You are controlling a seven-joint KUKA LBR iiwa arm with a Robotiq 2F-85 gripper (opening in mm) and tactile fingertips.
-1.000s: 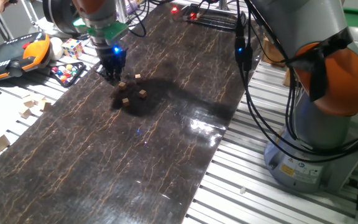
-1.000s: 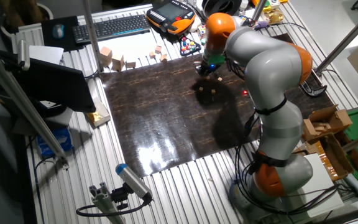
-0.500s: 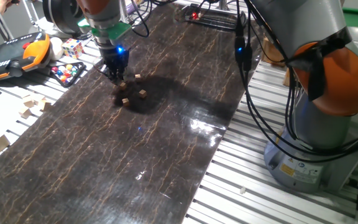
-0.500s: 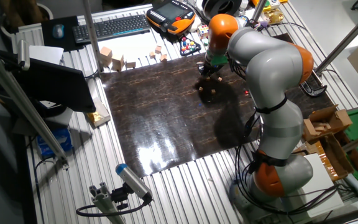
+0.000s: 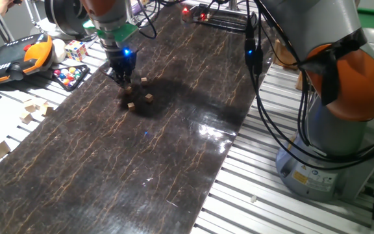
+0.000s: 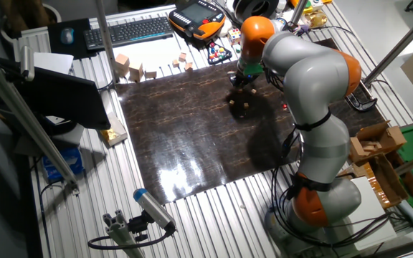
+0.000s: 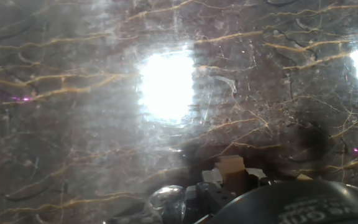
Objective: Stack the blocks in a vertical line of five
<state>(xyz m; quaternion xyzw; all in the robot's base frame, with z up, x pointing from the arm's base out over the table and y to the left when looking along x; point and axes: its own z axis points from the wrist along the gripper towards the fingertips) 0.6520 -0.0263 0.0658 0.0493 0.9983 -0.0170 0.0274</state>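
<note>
The gripper (image 5: 123, 80) is shown low over the dark veined mat (image 5: 174, 130), at its far left part in one fixed view, with a blue light lit on the hand just above the fingers. In the hand view a light-tan block (image 7: 231, 167) is seen between the finger parts at the bottom edge, so the gripper appears pinched on it; the contact itself is partly hidden by the hand's dark housing.

Near the fingertips, small blocks lie loose on the mat: one (image 5: 143, 80) just to the right of the gripper, one (image 5: 149, 98) nearer the camera, and one (image 5: 131, 104) beside that, slightly apart from it. A further tan speck is seen at the fingertips themselves; it cannot be told whether that is the held block or another one under it. In the other fixed view the same group (image 6: 241, 107) is seen as separate small blocks spread just below and beside the gripper (image 6: 241, 80).

A bright glare patch is reflected from the mat in the hand view. Beyond the mat's edge, a puzzle cube (image 5: 76, 49), a tray of coloured balls (image 5: 70, 76) and larger pale blocks (image 5: 34, 112) are set on the slatted table (image 5: 252, 188).
</note>
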